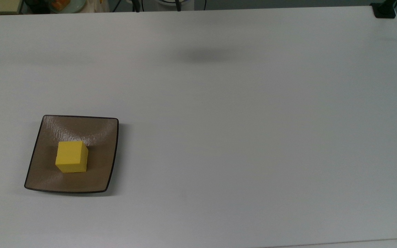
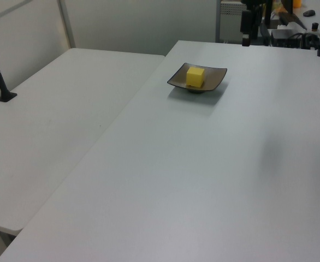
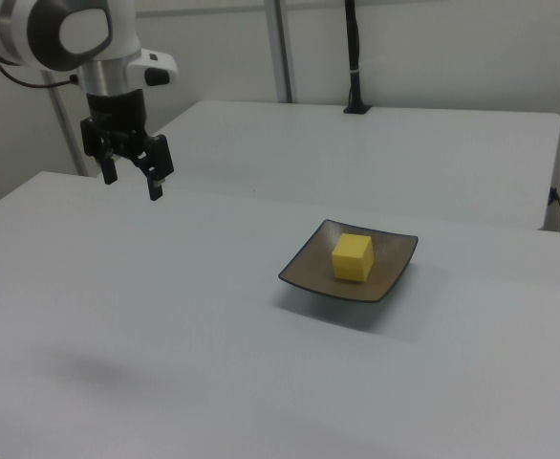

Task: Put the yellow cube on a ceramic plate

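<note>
I am watching the yellow cube [image 1: 71, 156] sitting flat on the ceramic plate [image 1: 104, 137], near the counter's [image 1: 253, 137] edge at the top view's left. My hand [image 3: 132, 180] is hanging spread and empty, well apart. The cube is looking light and rigid; I am judging its opposite flat faces the best hold.
</note>
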Controlling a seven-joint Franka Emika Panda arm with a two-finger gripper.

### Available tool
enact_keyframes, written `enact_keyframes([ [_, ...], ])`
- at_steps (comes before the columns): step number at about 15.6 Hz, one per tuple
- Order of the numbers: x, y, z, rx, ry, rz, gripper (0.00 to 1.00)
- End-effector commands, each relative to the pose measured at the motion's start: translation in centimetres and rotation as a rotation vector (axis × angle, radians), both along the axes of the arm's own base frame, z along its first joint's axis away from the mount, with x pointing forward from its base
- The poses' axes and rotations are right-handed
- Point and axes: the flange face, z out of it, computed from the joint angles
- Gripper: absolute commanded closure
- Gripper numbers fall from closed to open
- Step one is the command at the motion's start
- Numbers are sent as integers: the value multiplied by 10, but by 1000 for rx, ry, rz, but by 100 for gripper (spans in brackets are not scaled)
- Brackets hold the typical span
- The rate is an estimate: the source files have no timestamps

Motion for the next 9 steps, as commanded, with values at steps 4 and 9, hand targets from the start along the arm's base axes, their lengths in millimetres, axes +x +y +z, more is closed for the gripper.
enact_keyframes([
  [4, 1, 10, -9, -18, -98, 15, 0],
  [9, 2, 11, -14, -68, -103, 40, 0],
])
